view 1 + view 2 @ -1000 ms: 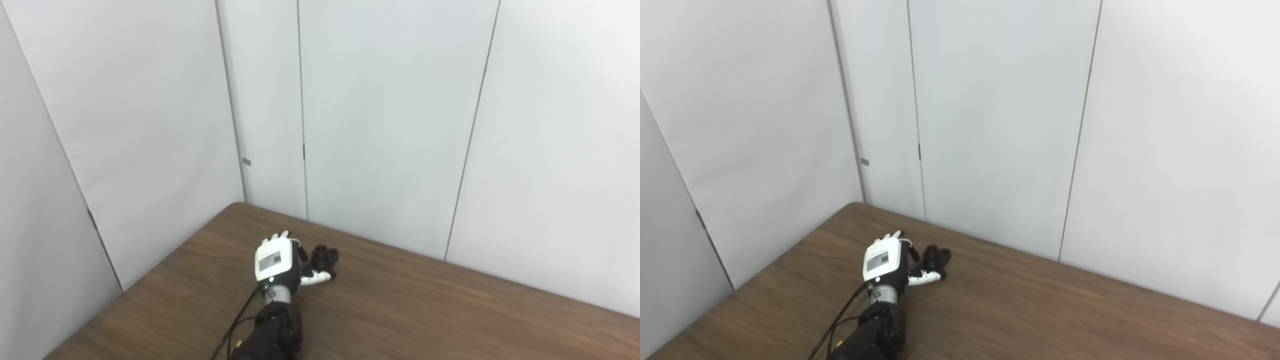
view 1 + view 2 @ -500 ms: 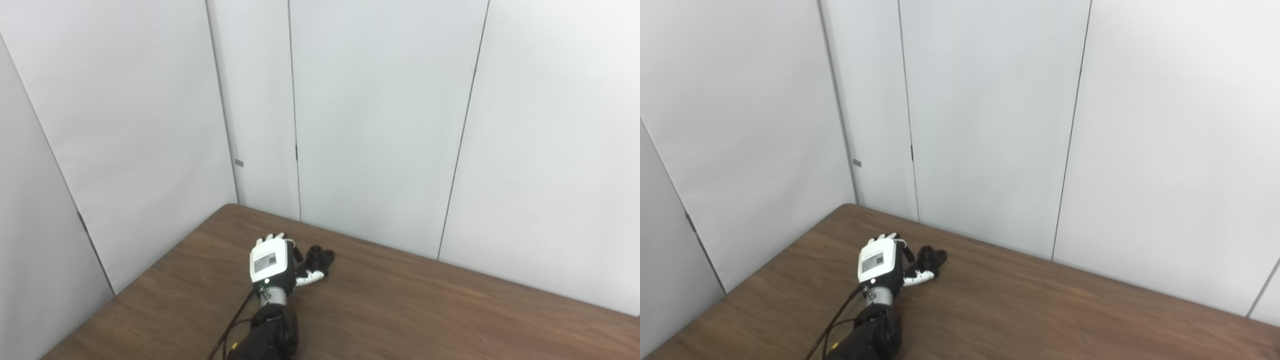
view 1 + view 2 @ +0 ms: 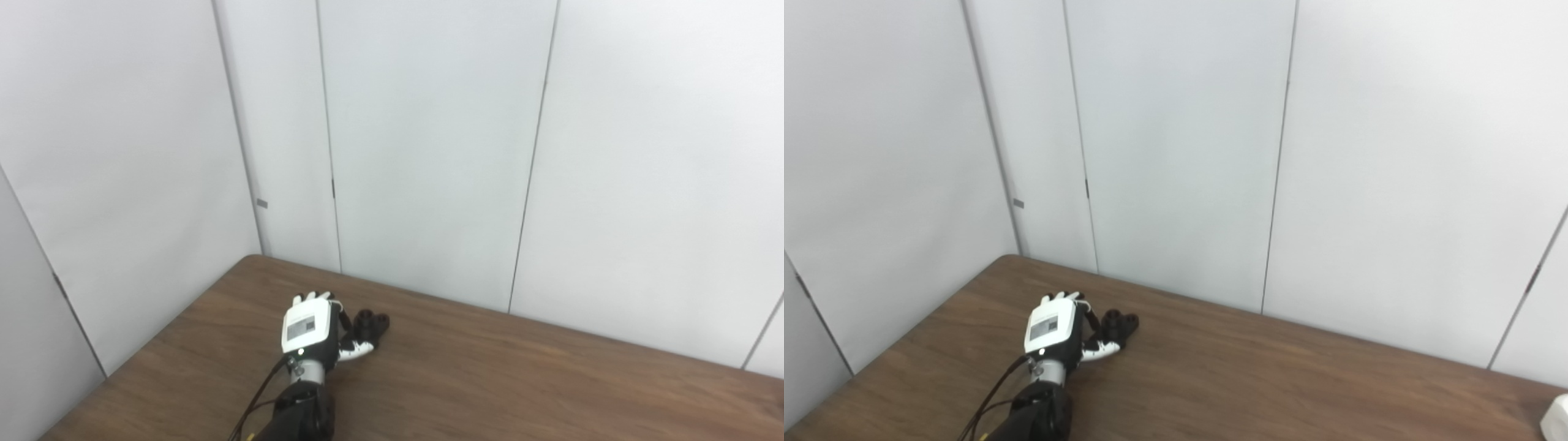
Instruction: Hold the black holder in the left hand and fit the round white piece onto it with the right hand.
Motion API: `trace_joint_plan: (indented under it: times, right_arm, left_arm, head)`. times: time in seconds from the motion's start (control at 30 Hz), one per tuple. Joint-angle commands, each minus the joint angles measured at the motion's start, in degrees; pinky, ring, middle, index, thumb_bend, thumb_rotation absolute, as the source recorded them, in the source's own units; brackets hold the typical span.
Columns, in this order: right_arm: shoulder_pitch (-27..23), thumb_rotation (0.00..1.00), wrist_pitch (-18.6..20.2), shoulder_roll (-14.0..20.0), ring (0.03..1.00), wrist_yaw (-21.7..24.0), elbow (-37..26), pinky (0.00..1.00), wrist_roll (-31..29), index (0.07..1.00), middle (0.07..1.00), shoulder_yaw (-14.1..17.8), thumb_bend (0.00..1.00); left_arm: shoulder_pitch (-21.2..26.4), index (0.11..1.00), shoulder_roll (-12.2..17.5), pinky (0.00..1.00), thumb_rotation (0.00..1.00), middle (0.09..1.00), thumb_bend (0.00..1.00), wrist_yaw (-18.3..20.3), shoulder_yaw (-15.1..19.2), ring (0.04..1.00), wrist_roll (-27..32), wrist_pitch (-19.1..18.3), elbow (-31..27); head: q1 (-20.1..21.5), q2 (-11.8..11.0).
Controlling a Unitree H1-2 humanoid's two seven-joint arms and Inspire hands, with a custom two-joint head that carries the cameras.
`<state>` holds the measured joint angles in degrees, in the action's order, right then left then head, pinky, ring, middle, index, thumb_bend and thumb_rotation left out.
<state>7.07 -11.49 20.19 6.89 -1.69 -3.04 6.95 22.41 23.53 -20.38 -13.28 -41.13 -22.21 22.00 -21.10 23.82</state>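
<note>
Meanwhile the view has panned right; the left hand (image 3: 308, 331) stays beside the small black plastic holder (image 3: 371, 323) lower left on the brown wooden table (image 3: 520, 380), fingers' grip unclear.

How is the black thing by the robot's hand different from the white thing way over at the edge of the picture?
The black holder is dark and lumpy, with round openings on top; the white piece is pale and smooth. The black holder sits just left of the middle, right against the left hand; the white piece lies far right with no hand near it. The black holder shows whole; the white piece is cut off by the picture's edge. Both rest on the brown table.
</note>
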Motion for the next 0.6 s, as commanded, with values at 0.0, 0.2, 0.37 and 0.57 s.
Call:
trace_joint_plan:
  times: [0.0,0.2,0.37,0.57]
  right_arm:
    - [0.7,0.72,0.6,-0.6,0.813,0.1,1.3,0.66,1.6,0.881,0.872,-0.9,0.92]
    - [0.3,0.74,1.1,-1.3,0.807,-0.3,1.3,0.64,1.4,0.878,0.867,-1.0,0.99]
    - [0.4,0.73,2.7,-1.9,0.803,-0.8,-0.5,0.63,1.9,0.867,0.855,-1.1,1.0]
    - [0.4,0.69,3.2,-2.4,0.807,-1.1,-1.4,0.63,2.1,0.857,0.859,-1.5,0.97]
  left_arm:
    - [0.3,0.484,0.4,0.99,0.05,0.884,0.52,2.4,-2.0,0.932,-1.4,2.2,-2.2]
    - [0.2,0.483,1.1,0.96,0.05,0.874,0.52,5.7,-5.3,0.917,-2.9,4.6,-6.4]
    - [-0.2,0.483,1.1,0.98,0.05,0.872,0.52,8.5,-6.4,0.923,-2.9,7.2,-10.0]
    - [-1.0,0.483,0.9,0.98,0.05,0.872,0.52,11.1,-7.8,0.933,-3.5,11.1,-13.7]
  head:
    - [0.8,0.1]
    - [2.3,0.4]
    - [3.9,0.9]
    - [6.9,2.0]
